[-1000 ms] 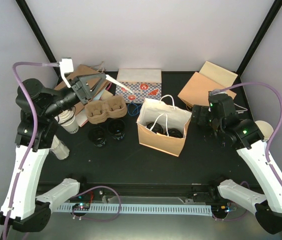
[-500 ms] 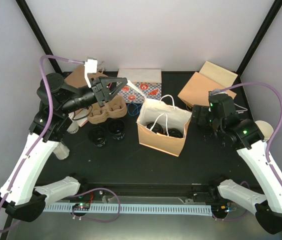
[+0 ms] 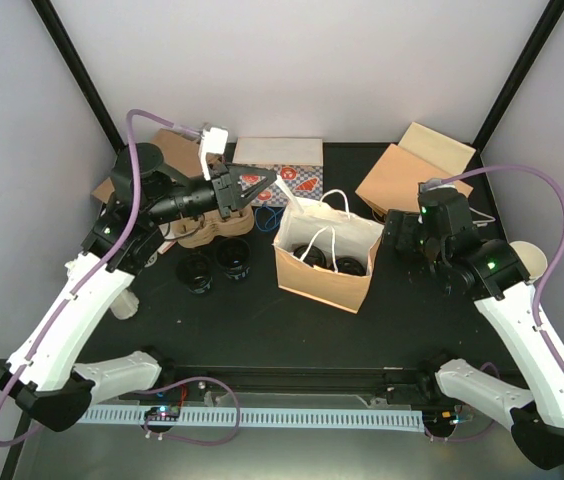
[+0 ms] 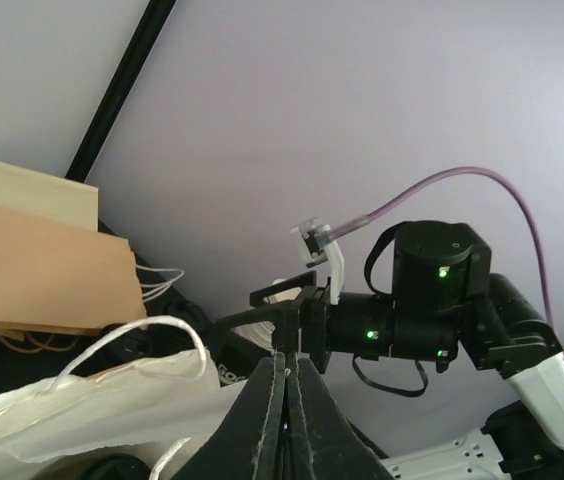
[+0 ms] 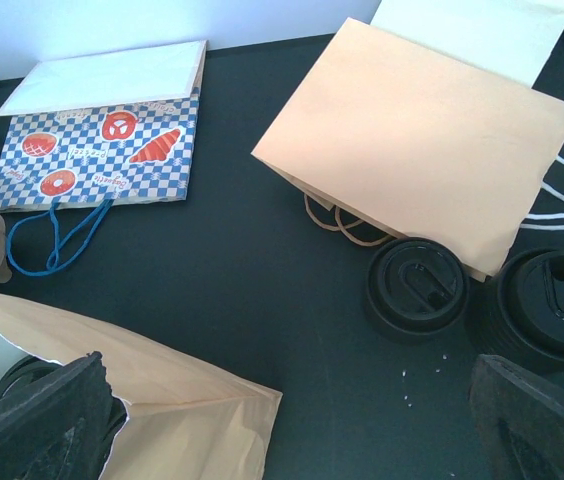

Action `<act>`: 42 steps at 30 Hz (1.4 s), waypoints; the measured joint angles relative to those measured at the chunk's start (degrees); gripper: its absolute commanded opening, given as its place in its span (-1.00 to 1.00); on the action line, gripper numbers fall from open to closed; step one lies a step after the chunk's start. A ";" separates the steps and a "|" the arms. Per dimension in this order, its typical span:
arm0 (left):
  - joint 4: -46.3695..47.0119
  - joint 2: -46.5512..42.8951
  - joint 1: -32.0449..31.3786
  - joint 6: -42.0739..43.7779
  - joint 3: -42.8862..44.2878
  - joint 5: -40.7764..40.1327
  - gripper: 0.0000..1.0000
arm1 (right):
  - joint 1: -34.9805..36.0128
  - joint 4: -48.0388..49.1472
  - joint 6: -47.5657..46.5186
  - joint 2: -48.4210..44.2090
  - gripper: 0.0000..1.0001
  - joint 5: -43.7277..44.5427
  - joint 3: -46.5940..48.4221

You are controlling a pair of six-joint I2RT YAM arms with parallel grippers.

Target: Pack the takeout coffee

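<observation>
Two takeout coffee cups (image 3: 195, 270) (image 3: 232, 256) with black lids stand on the table left of the open brown paper bag (image 3: 327, 275). More black-lidded cups (image 3: 352, 265) sit inside it. Two others (image 5: 417, 285) (image 5: 552, 300) stand beside a flat tan bag in the right wrist view. My left gripper (image 3: 274, 182) is shut and hangs just above the bag's left rim. Its fingertips (image 4: 284, 355) are pressed together, with a thin white strip between them. My right gripper (image 5: 282, 430) is open and empty, right of the bag (image 5: 142, 400).
Brown pulp carriers (image 3: 207, 225) lie behind the two left cups. A blue checkered bag (image 3: 282, 172) lies flat at the back, and flat tan bags (image 3: 412, 165) lie at the back right. Cream paper cups (image 3: 122, 300) lie at the left edge.
My left arm has swung right from over the carriers to the bag's left rim, its gripper shut throughout. The right arm has not moved.
</observation>
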 measured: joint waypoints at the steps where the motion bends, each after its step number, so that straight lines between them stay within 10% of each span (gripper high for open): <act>1: -0.48 0.17 -0.11 0.37 -0.02 -0.09 -0.97 | 0.00 0.00 0.00 -0.02 1.00 0.00 -0.02; 9: -5.27 2.27 -0.57 3.61 0.00 -1.31 -0.85 | 0.00 0.00 0.00 -0.20 1.00 0.02 -0.02; 14: -9.97 5.27 -0.90 7.26 0.11 -3.21 0.62 | 0.00 0.00 0.00 -0.44 1.00 0.02 -0.11; 17: -16.52 6.60 -0.96 10.40 1.62 -9.03 0.84 | 0.00 0.00 0.00 -0.46 1.00 0.02 -0.13; 30: -44.26 0.96 8.57 15.78 17.16 -43.01 0.90 | 0.00 0.02 -0.02 -0.66 1.00 0.00 -0.31; 42: -55.32 -6.58 24.90 18.23 7.74 -50.82 0.85 | 0.00 0.13 -0.07 -1.09 1.00 -1.09 -1.22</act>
